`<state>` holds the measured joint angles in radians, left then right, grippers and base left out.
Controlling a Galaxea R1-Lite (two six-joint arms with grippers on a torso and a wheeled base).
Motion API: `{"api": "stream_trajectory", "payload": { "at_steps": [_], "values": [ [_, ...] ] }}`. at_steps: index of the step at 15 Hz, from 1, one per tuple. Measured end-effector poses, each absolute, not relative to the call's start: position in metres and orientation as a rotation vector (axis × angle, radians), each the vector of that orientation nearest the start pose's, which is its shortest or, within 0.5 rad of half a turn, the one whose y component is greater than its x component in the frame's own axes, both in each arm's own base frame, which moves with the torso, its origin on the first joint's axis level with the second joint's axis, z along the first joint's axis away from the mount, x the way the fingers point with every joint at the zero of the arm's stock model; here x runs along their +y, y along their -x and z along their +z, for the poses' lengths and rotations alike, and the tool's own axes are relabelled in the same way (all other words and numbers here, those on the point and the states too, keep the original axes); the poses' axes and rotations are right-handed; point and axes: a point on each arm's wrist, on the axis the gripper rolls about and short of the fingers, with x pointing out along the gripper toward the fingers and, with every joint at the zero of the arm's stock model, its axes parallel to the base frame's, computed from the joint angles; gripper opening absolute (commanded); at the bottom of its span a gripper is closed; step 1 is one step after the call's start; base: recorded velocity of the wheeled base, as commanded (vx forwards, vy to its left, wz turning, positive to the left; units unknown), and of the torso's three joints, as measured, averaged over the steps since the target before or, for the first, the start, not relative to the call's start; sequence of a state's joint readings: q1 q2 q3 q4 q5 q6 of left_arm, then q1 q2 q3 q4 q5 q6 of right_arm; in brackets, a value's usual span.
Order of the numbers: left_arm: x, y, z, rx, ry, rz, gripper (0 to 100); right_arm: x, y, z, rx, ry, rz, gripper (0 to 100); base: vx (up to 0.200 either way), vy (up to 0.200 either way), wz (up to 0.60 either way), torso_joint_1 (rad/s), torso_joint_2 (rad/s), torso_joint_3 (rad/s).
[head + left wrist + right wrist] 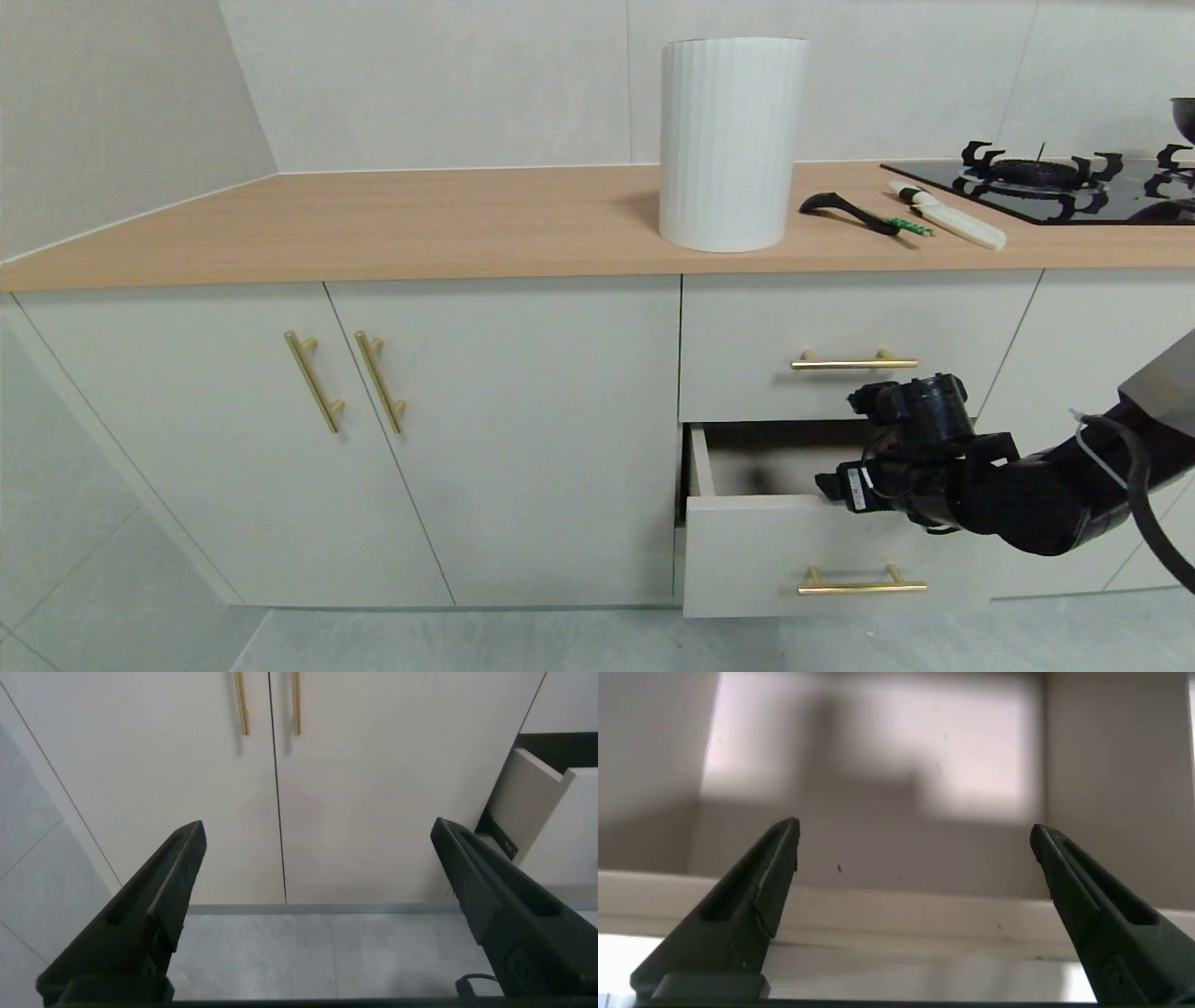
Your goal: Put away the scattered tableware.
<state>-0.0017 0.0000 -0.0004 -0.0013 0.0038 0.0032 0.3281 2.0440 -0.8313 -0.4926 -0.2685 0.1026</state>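
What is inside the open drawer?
The drawer shows a bare pale floor with a shadow, below the right claw. In the head view, the claw covers its right part.

- Wood-top counter (420, 224).
- White ribbed canister (731, 140) upright, mid-counter.
- Black ladle (845, 212) and cream knife (948, 217) lying side by side, between canister and hob.
- Black gas hob (1046, 191) at right end.

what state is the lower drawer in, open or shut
Open. The lower drawer is pulled out, its inside showing behind its front; the upper drawer sits shut above it.
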Motion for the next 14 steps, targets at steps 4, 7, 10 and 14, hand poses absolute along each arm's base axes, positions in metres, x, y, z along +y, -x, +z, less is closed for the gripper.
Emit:
{"api": "stream_trajectory", "payload": {
  "at_steps": [4, 7, 10, 14],
  "values": [
    [0.000, 0.023, 0.076, -0.001, -0.003, 0.003, 100, 0.109, -0.316, 0.073, 0.740, 0.133, 0.040, 100, 0.000, 0.000, 0.00, 0.000, 0.00, 0.000],
    [0.000, 0.023, 0.076, -0.001, -0.003, 0.003, 100, 0.109, -0.306, 0.078, 0.800, 0.145, 0.050, 100, 0.000, 0.000, 0.00, 0.000, 0.00, 0.000],
    [0.000, 0.023, 0.076, -0.001, -0.003, 0.003, 100, 0.110, -0.295, 0.080, 0.873, 0.175, 0.063, 100, 0.000, 0.000, 0.00, 0.000, 0.00, 0.000],
    [0.000, 0.023, 0.076, -0.001, -0.003, 0.002, 100, 0.112, -0.282, 0.082, 0.972, 0.194, 0.128, 100, 0.000, 0.000, 0.00, 0.000, 0.00, 0.000]
  ]
}}
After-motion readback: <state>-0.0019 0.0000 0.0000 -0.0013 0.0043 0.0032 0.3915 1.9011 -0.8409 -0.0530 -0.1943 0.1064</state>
